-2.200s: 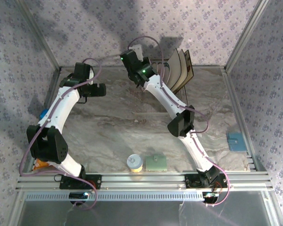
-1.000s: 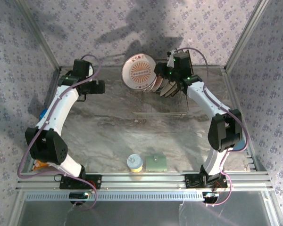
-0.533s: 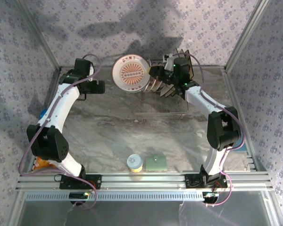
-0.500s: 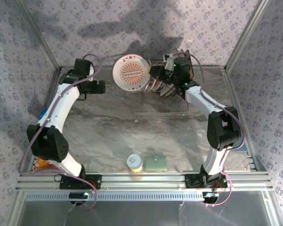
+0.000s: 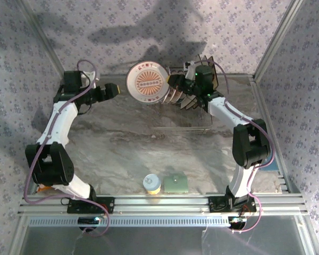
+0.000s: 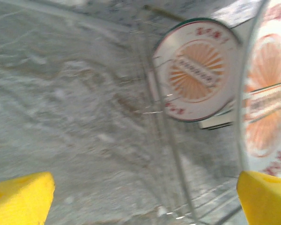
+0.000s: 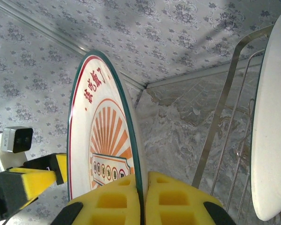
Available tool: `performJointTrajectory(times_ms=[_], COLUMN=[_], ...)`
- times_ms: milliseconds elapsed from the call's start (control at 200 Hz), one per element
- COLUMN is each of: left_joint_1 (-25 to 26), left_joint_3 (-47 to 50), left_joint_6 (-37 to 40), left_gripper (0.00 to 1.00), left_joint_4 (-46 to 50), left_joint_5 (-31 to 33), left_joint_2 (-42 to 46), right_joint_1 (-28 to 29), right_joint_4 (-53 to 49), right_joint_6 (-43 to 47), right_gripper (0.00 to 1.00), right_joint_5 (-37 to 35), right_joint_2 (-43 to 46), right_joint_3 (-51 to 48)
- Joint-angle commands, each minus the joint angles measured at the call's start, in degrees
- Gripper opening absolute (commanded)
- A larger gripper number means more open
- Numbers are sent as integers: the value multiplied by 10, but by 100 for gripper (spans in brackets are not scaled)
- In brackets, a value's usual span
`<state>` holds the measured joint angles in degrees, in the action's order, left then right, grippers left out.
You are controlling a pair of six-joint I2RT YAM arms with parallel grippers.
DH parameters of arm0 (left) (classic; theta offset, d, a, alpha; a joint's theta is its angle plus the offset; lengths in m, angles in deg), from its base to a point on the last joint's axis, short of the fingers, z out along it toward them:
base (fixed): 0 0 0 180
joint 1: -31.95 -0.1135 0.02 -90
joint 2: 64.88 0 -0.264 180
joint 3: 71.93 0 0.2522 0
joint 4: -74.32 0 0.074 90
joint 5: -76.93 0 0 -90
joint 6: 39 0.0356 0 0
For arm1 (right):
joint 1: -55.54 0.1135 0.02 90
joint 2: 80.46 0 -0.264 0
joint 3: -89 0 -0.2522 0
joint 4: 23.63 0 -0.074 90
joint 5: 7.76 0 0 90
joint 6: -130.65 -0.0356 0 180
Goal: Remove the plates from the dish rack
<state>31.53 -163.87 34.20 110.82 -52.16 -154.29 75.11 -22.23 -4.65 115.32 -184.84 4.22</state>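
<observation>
My right gripper (image 5: 169,81) is shut on the rim of a small round white plate (image 5: 147,84) with an orange sunburst and teal rim, held on edge in the air left of the dish rack (image 5: 182,127). In the right wrist view the yellow pads (image 7: 117,201) pinch that plate (image 7: 100,140). More round plates (image 5: 175,95) and cream square plates (image 5: 203,79) stand in the rack. My left gripper (image 5: 112,91) is open, just left of the held plate, fingers pointing at it. Its view shows two patterned plates, one (image 6: 196,75) at centre and one (image 6: 267,103) at the right edge, with its gripper (image 6: 145,199) holding nothing.
A pale-lidded cup (image 5: 152,184) and a green square pad (image 5: 176,184) sit near the front edge. A blue pad (image 5: 266,158) lies at the right side. Aluminium frame posts and patterned walls enclose the marble table (image 5: 122,143). Rack wires (image 7: 225,108) and a plate's white back (image 7: 271,131) stand right of the held plate.
The right gripper turned the round plate, then held still. The left arm turned, and its open gripper now points right at the plate.
</observation>
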Motion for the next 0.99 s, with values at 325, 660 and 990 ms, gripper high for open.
performJointTrajectory(times_ms=[325, 660, 990], left_joint_1=[34, 36, 34], left_joint_3=[7, 5, 13], left_joint_6=[-106, -125, -133], left_gripper=[92, 12, 0], left_joint_4=[-176, -189, -197], left_joint_5=[-162, -162, -153], left_joint_2=[-46, -60, -56], right_joint_1=[30, 51, 53], right_joint_4=[15, 3, -21], right_joint_6=[-11, -9, 0], right_gripper=[0, 0, 5], right_joint_5=[27, 25, 13], right_joint_2=[-12, -35, -40], right_joint_3=[59, 80, 91])
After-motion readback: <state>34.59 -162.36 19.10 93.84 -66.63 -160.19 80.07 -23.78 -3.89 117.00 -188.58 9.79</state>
